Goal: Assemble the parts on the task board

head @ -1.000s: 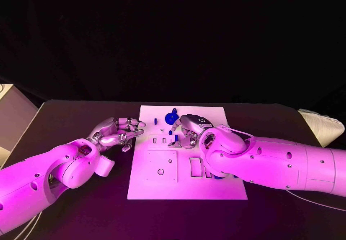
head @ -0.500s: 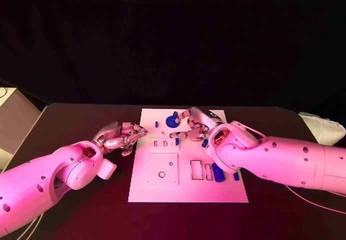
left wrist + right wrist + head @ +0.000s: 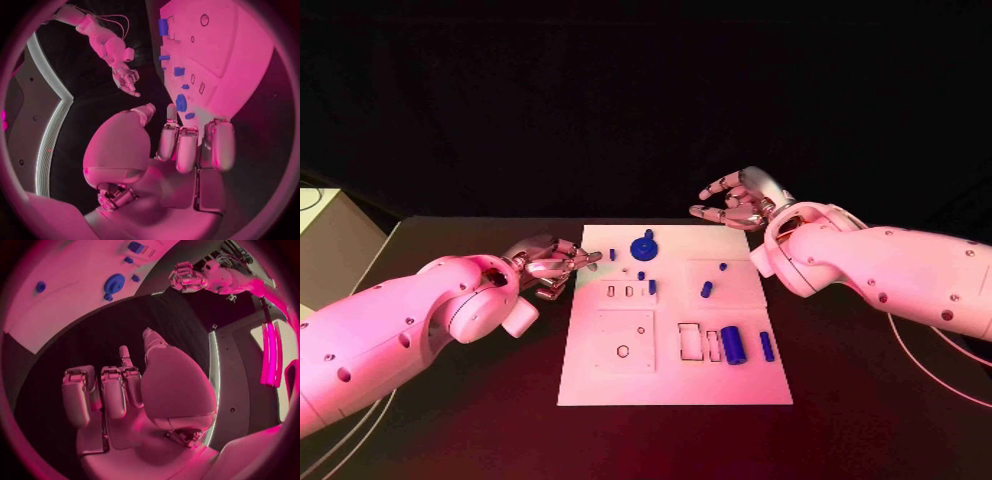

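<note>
Parts lie scattered over the task board (image 3: pixel 632 375), the white plate in the middle of the black table (image 3: pixel 877 400). Near the board's far edge sits a round blue disc (image 3: pixel 643 248); toward its middle lie a small blue peg (image 3: pixel 707 289) and a few smaller blue bits; by the board's right edge, beside the rectangular slots, lie a thick blue cylinder (image 3: pixel 733 345) and a thinner blue bar (image 3: pixel 766 346), both with their long axes running from the board's near edge toward its far edge.

The left hand (image 3: pixel 554 262) hovers just off the board's left edge, level with the disc. Its fingers (image 3: pixel 178 147) are loosely curled and apart, and the left wrist view shows nothing between them. The right hand (image 3: pixel 738 203) is raised beyond the board's far right corner, well clear of every part; its fingers (image 3: pixel 112 392) hang partly spread, and the right wrist view shows them holding nothing.

In my judgement no part is in hand at this moment, and the next grasp has yet to begin. The left hand is nearer the disc and the small pieces at the board's far end, which lie from its fingers toward the board's middle; the right hand would have to come down and back toward the near edge to reach the cylinder and bar
</note>
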